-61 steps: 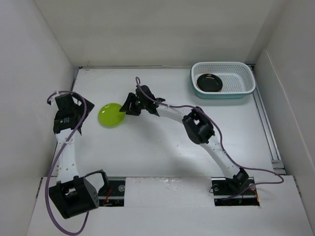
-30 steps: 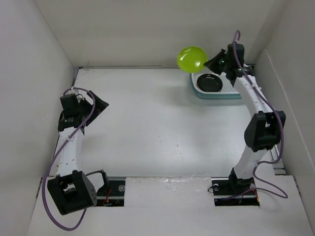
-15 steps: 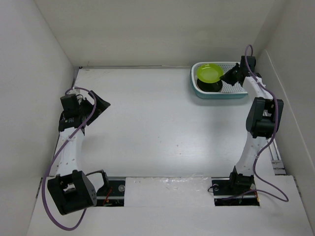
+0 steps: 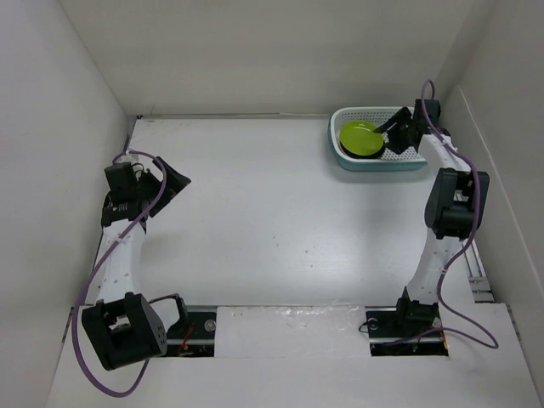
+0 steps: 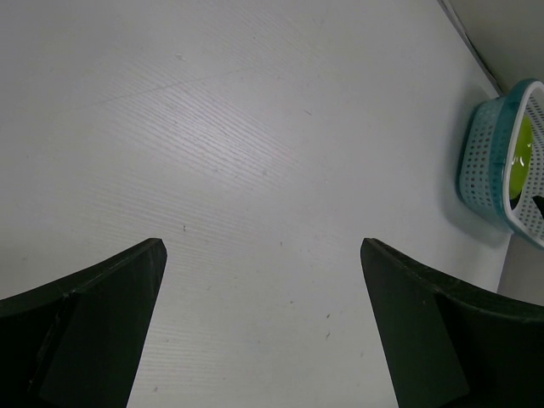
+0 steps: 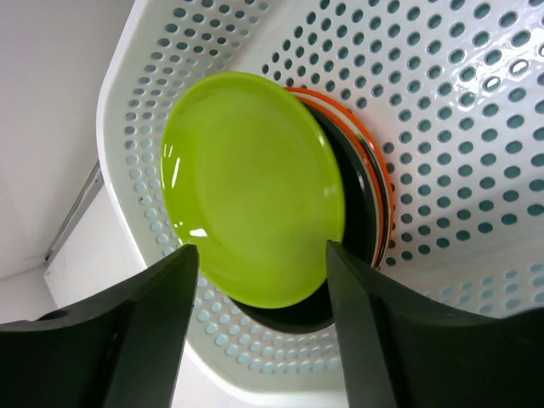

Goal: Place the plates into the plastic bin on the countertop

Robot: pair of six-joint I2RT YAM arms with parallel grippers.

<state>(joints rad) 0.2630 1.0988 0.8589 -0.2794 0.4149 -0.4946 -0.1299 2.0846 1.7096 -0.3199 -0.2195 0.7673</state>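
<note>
The lime green plate [image 4: 359,138] lies in the plastic bin [image 4: 382,164] at the back right of the countertop [image 4: 272,212]. In the right wrist view this plate [image 6: 251,183] rests slightly tilted on a stack, with a black plate [image 6: 361,221] and an orange rim [image 6: 375,161] showing beneath it. My right gripper [image 6: 263,251] hangs open just above the bin [image 6: 442,76], its fingers standing either side of the plate's near edge without gripping it. My left gripper [image 5: 262,246] is open over bare countertop at the left, holding nothing.
White walls close in the countertop on three sides; the bin sits near the back right corner. In the left wrist view the bin [image 5: 489,166] appears far off at the right edge. My right arm [image 4: 446,204] stretches along the right wall.
My right gripper has set the lime green plate down onto the stack in the bin and opened its jaws. The left arm has shifted a little sideways.
</note>
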